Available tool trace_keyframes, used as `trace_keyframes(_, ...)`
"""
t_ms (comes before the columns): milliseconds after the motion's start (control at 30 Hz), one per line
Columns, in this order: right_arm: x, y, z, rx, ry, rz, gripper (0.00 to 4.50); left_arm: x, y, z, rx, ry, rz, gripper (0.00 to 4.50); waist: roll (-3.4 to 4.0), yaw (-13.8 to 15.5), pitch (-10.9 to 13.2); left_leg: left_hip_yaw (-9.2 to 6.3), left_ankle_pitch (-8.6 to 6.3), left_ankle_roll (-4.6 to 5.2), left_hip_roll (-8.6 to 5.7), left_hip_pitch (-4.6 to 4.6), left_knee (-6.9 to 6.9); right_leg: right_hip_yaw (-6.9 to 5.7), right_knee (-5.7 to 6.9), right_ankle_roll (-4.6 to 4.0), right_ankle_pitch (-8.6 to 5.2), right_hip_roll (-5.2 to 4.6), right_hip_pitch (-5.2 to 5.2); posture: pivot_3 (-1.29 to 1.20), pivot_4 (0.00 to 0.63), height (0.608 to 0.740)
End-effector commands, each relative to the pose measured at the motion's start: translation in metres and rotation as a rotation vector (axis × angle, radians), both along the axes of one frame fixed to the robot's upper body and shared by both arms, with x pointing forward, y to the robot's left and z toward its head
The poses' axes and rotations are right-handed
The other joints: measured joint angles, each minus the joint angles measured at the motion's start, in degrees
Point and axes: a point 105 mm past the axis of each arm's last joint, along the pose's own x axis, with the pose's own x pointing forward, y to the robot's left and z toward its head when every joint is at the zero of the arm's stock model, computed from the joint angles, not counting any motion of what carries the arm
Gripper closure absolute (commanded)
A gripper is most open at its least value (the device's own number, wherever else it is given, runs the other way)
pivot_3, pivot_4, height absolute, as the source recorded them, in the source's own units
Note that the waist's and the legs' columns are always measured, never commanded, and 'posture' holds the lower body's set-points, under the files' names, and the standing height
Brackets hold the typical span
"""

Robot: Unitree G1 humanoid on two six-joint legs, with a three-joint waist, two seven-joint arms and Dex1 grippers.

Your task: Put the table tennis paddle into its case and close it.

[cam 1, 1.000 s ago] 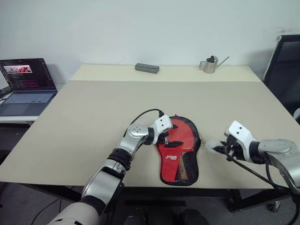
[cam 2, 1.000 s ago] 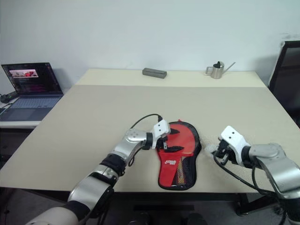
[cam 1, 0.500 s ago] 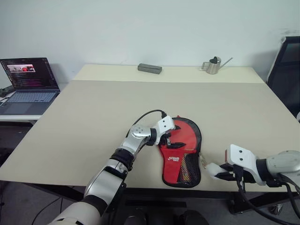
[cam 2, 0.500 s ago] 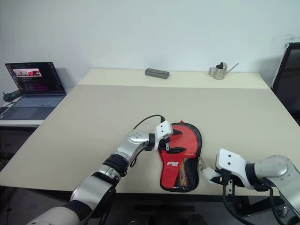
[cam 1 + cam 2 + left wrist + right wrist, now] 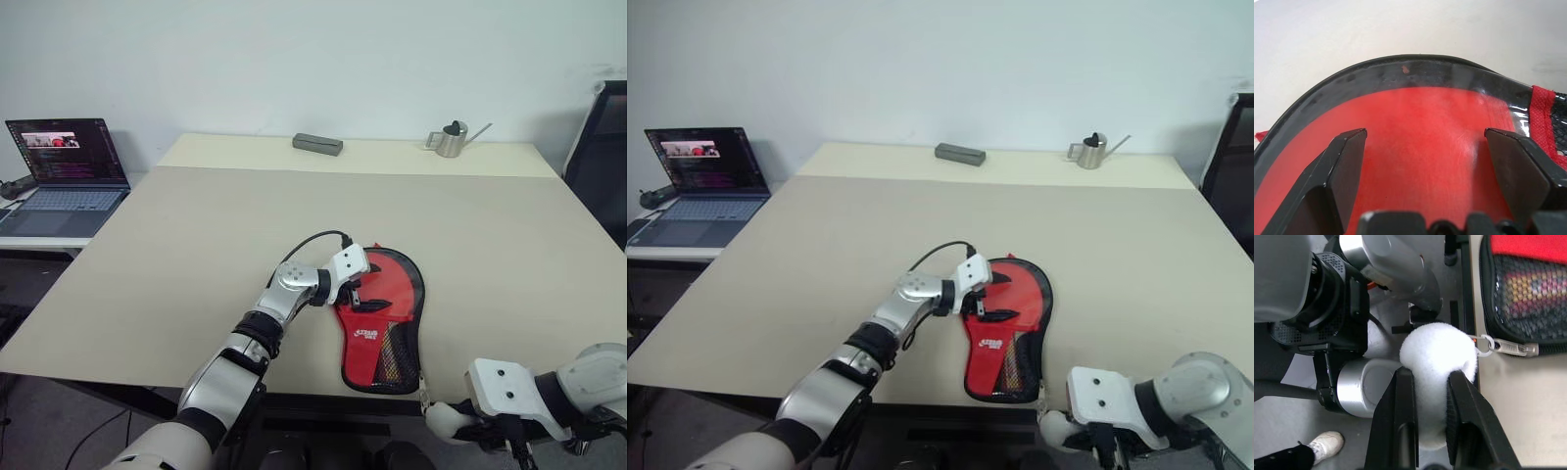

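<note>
The case (image 5: 382, 318) lay flat on the beige surface (image 5: 196, 245) near its front edge, red side up, with the white logo and black mesh pocket towards the robot. Through the mesh, red and yellow stripes showed, presumably the handle of the table tennis paddle (image 5: 1528, 291) inside.

The left pincer (image 5: 358, 294) rested on the round part of the case, its two black fingers (image 5: 1347, 161) spread wide over the red fabric and holding nothing.

The right pincer (image 5: 1430, 396), down at the front edge of the surface, was clamped narrowly on a white fluffy pom-pom (image 5: 1437, 357). A small ring joined the pom-pom to the metal zipper pull (image 5: 1508, 347) at the narrow end of the case.

A small grey box (image 5: 317, 144) and a metal watering can (image 5: 451, 139) stood well apart at the far side. A laptop (image 5: 64, 171) sat open on a side desk to the left.
</note>
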Motion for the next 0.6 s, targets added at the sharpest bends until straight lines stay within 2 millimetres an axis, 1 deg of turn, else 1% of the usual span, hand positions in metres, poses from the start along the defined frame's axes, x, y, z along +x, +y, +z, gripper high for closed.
trace_keyframes(33, -0.039, 0.025, 0.006, 0.092, 0.115, 0.174, 4.21, -0.017, 0.020, -0.060, 0.191, 0.139, 0.035, 0.32, 0.00, 0.1, 0.0, -0.02, -0.02, 0.00, 0.00, -0.01, 0.00, -0.02, 0.00, 0.00, 0.00, -0.01, 0.01, 0.00, 0.150, 0.740)
trace_keyframes(167, -0.046, 0.030, 0.006, 0.101, 0.134, 0.193, 4.21, -0.017, 0.020, -0.060, 0.190, 0.139, 0.035, 0.32, -0.01, 0.2, 0.0, -0.05, -0.09, 0.05, -0.01, -0.01, 0.00, -0.06, 0.00, 0.02, -0.05, -0.03, 0.03, 0.00, 0.150, 0.740)
trace_keyframes(333, -0.074, 0.030, 0.003, 0.120, 0.244, 0.309, 4.21, -0.018, 0.016, -0.059, 0.186, 0.137, 0.032, 0.32, 0.00, 0.2, -0.1, -0.07, -0.15, 0.04, 0.00, -0.01, 0.00, -0.11, 0.00, 0.02, -0.17, -0.11, 0.05, 0.00, 0.150, 0.740)
trace_keyframes(433, -0.085, 0.030, 0.004, 0.145, 0.287, 0.341, 4.27, -0.018, 0.016, -0.059, 0.185, 0.136, 0.032, 0.32, 0.01, 0.4, -0.2, -0.05, -0.32, 0.08, -0.02, -0.01, -0.01, -0.14, 0.00, 0.09, -0.33, -0.23, 0.09, 0.00, 0.150, 0.740)
trace_keyframes(500, -0.088, 0.031, 0.005, 0.161, 0.289, 0.345, 4.29, -0.018, 0.015, -0.059, 0.183, 0.135, 0.032, 0.32, 0.00, 0.5, -0.2, -0.05, -0.33, 0.40, -0.04, 0.00, 0.00, -0.15, 0.00, 0.16, -0.51, -0.26, 0.14, 0.00, 0.150, 0.740)
trace_keyframes(567, -0.084, 0.034, 0.006, 0.171, 0.260, 0.335, 4.30, -0.018, 0.014, -0.059, 0.182, 0.135, 0.031, 0.32, -0.02, 0.5, -0.3, -0.06, -0.51, 0.44, -0.05, 0.00, 0.00, -0.15, 0.02, 0.31, -0.65, -0.25, 0.18, 0.00, 0.150, 0.740)
trace_keyframes(600, -0.082, 0.036, 0.006, 0.172, 0.245, 0.330, 4.32, -0.018, 0.014, -0.059, 0.182, 0.135, 0.031, 0.32, -0.03, 0.5, -0.4, -0.09, -0.63, 0.43, -0.05, 0.02, 0.00, -0.16, 0.05, 0.54, -0.67, -0.24, 0.22, 0.00, 0.150, 0.740)
